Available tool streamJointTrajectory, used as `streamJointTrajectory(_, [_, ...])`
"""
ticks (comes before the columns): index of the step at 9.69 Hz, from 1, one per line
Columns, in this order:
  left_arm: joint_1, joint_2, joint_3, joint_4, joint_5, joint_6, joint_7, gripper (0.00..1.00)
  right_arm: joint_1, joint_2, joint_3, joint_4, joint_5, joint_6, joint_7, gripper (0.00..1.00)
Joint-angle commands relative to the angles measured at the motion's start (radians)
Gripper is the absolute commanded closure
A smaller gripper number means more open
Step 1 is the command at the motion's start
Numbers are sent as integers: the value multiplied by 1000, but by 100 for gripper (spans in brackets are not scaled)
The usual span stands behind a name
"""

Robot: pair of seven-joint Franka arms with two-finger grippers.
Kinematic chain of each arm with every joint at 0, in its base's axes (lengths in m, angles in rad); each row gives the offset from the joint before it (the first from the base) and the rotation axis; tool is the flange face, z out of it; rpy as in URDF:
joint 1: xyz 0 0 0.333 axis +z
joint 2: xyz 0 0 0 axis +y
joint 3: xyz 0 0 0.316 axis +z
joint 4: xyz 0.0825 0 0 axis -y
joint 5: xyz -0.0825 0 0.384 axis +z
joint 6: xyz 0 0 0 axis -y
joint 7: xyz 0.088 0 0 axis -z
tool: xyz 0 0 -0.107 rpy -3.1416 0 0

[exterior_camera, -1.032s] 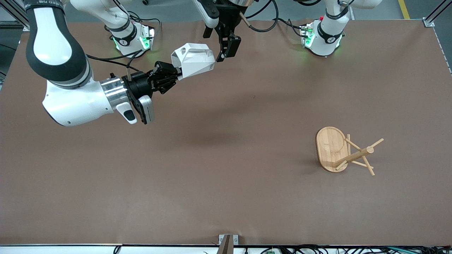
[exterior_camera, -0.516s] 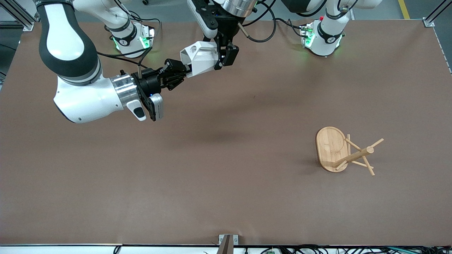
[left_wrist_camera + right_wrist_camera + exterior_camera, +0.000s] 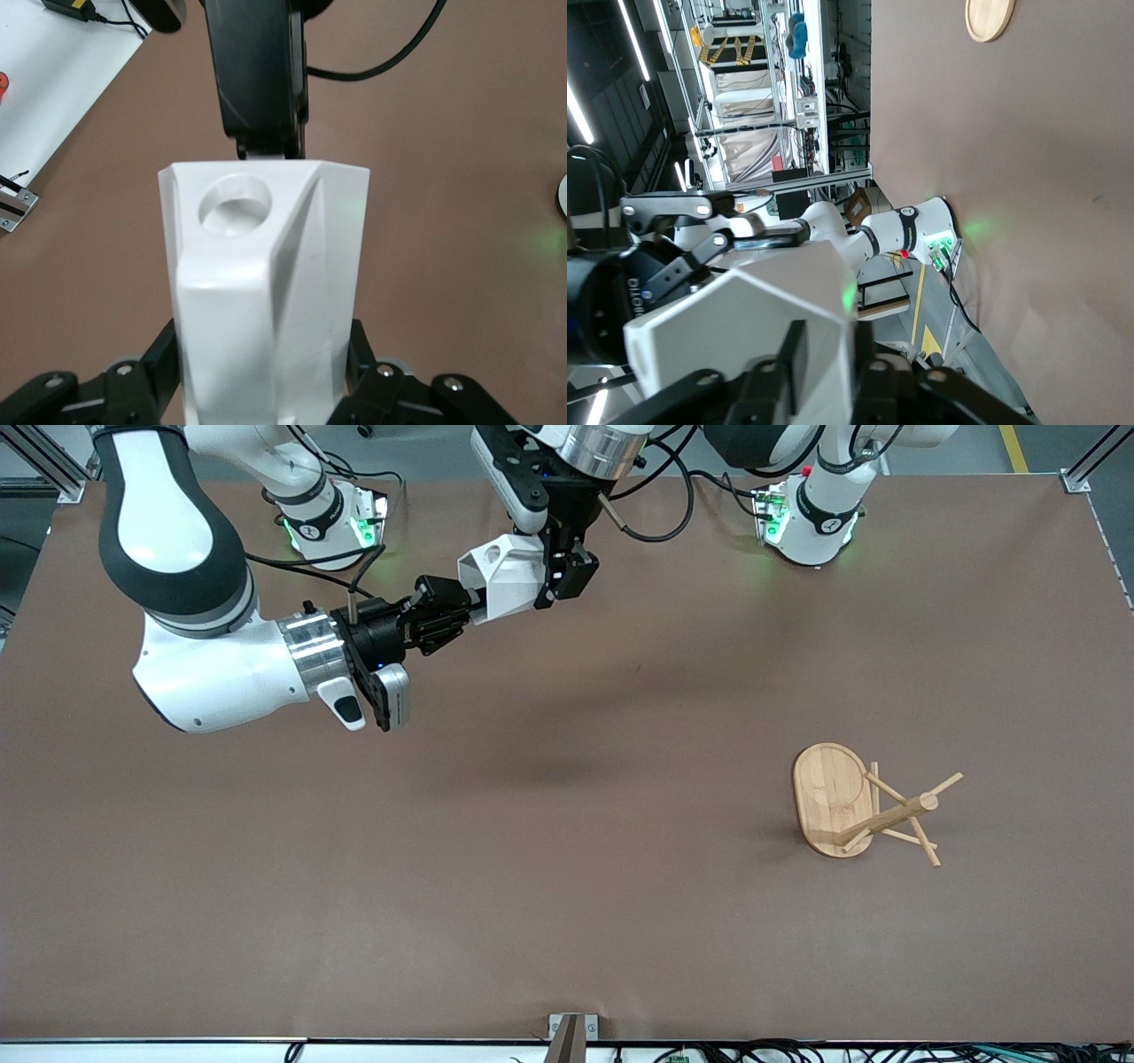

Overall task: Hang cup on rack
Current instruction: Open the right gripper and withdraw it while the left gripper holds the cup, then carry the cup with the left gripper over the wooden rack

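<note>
The white faceted cup (image 3: pixel 505 576) is held up in the air on its side over the table's part near the arms' bases. My right gripper (image 3: pixel 465 609) is opening to let go of the cup's rim wall, which the right wrist view shows between its fingers (image 3: pixel 788 354). My left gripper (image 3: pixel 560 571) is at the cup's other end, with its fingers (image 3: pixel 359 350) pressed on both sides of the cup (image 3: pixel 266 292). The round handle hole (image 3: pixel 235 202) faces up. The bamboo rack (image 3: pixel 833 797) lies tipped on its side toward the left arm's end of the table, its post (image 3: pixel 895 815) and pegs pointing sideways.
Both arms' bases (image 3: pixel 806 514) stand along the table's edge, with cables beside them. The brown table (image 3: pixel 567 824) stretches between the cup and the rack. A small bracket (image 3: pixel 571 1027) sits at the edge nearest the front camera.
The right gripper carried the cup toward the left gripper. The left gripper came down over the cup's free end and now presses on its sides. The rack has not moved.
</note>
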Motion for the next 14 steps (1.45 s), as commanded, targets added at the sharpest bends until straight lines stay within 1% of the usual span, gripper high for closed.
streamJointTrajectory(1, [14, 12, -5, -51, 24, -7, -2, 79, -4, -22, -13, 20, -17, 1, 48, 0])
streamJointTrajectory(2, [15, 10, -2, -67, 25, -7, -3, 80, -24, -47, -28, 20, -85, -4, 43, 0])
streamJointTrajectory(3, [23, 7, 3, -80, 30, -12, -2, 80, -39, -88, -30, 19, -211, 4, 48, 0])
streamJointTrajectory(6, [103, 13, 3, -80, 45, -90, -6, 81, -119, -171, -31, 17, -475, 15, 48, 0])
streamJointTrajectory(7, [132, 15, 3, -80, 45, -116, -67, 81, -136, -203, -31, 14, -603, 54, 48, 0])
streamJointTrajectory(8, [155, 16, 3, -84, 45, -130, -174, 83, -139, -240, -31, 9, -732, 108, 49, 0])
streamJointTrajectory(10, [187, 27, 9, -89, 45, -141, -452, 83, -166, -243, -31, 20, -908, 133, 48, 0])
streamJointTrajectory(11, [233, 27, 10, -94, 45, -171, -555, 83, -186, -245, -31, 29, -987, 130, 49, 0])
streamJointTrajectory(13, [287, 18, 12, -123, 47, -176, -814, 82, -238, -243, -31, 46, -1075, 133, 49, 0])
streamJointTrajectory(14, [320, 9, 12, -156, 47, -178, -892, 82, -248, -240, -31, 90, -1123, 131, 51, 0])
